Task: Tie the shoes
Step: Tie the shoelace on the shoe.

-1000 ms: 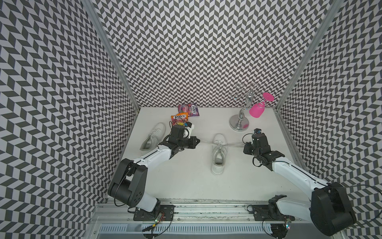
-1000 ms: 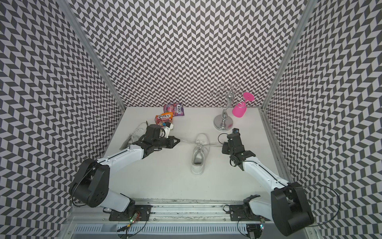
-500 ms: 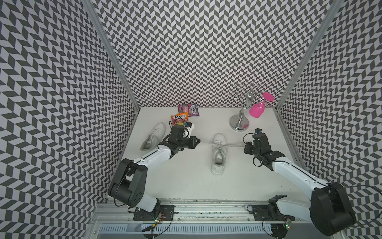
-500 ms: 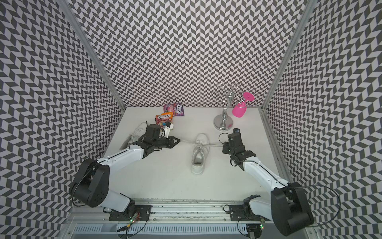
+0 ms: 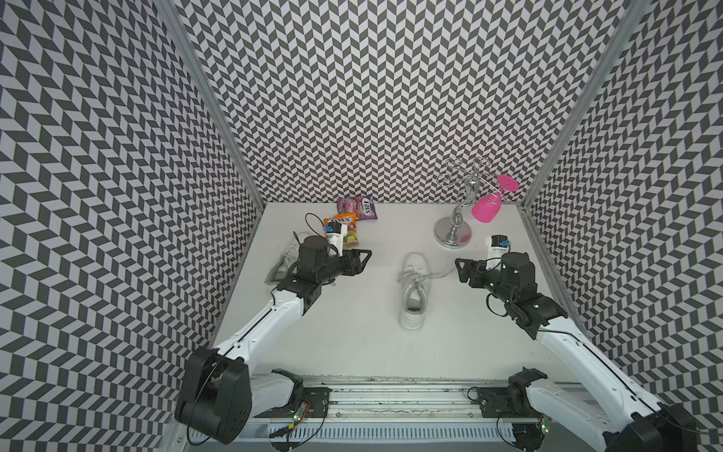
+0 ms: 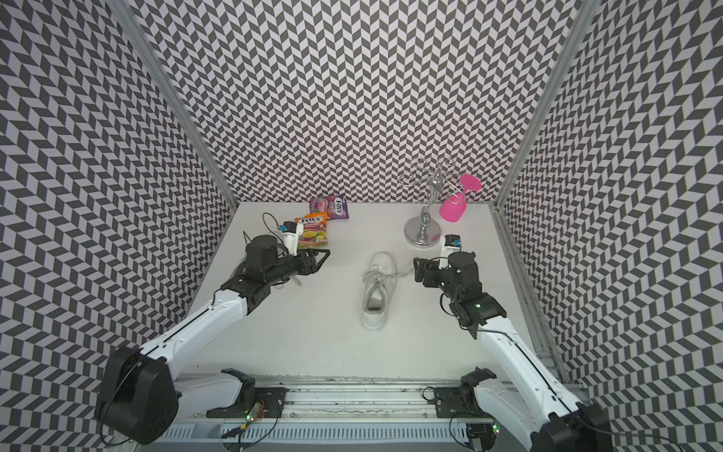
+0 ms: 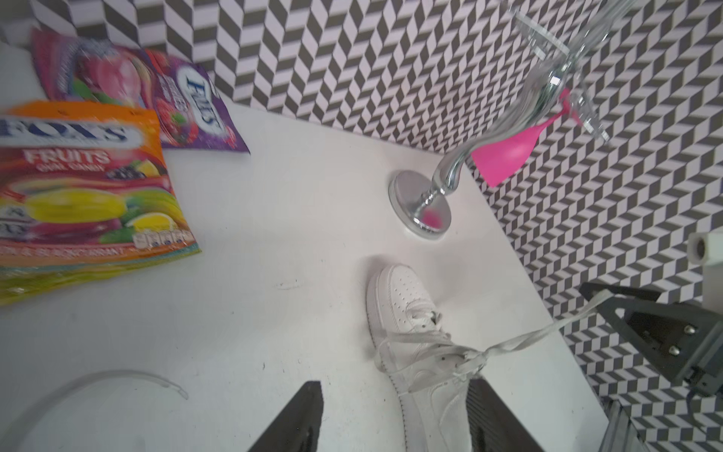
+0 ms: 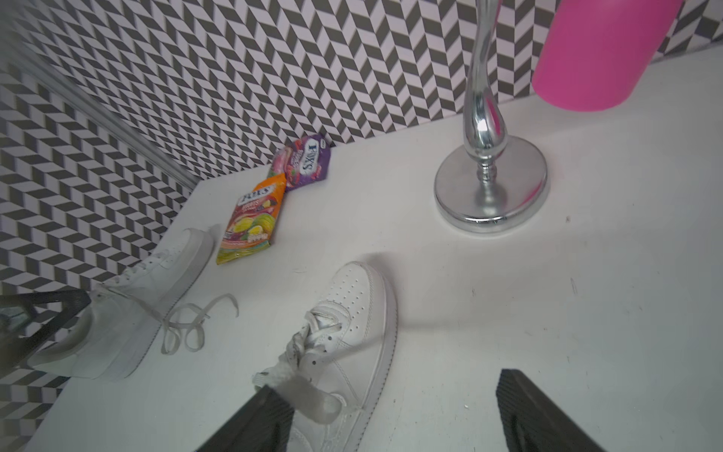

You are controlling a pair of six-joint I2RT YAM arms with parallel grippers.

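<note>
Table [image 5: 352,332]: white top. Both arms reach in from the near rail, one each side of the mid sneaker.
Mid sneaker [image 5: 414,297]: sits about centre, between the two grippers. Long axis runs near-to-far: heel toward you, toe toward the back wall.
Knot [image 5: 415,275]: the laces cross in a rough tangle over the tongue. From here I'd judge it a first cross at most, not a finished bow.
Lace tail [image 5: 441,272]: runs off the knot sideways toward the R side and ends at the R fingers, maybe touching one. Can't tell if it's resting on it.
R gripper [image 5: 459,270]: jaws apart, clamping nothing; tips point at the shoe's R flank, level w/ the knot. It's nearer the tail than the L is.
L gripper [image 5: 365,258]: jaws also apart and empty, pointing across at the shoe's L flank, w/ bare table between.
Key relation: the tail lies crosswise to the shoe's axis, straight out in front of the R jaws. So I'd say the next pinch is R's, and L has farther to go.
Other sneaker [image 8: 137,297]: by the L wall, mostly hidden under the L arm from above. Lace loops lie beside it.
Far stuff: orange Fox's bag [image 5: 348,229], purple Fox's bag [image 5: 358,208] and a chrome stand [image 5: 453,235] w/ a pink glass [image 5: 486,207] hung upside down – the stand's base is close behind the toe, so mind it.
</note>
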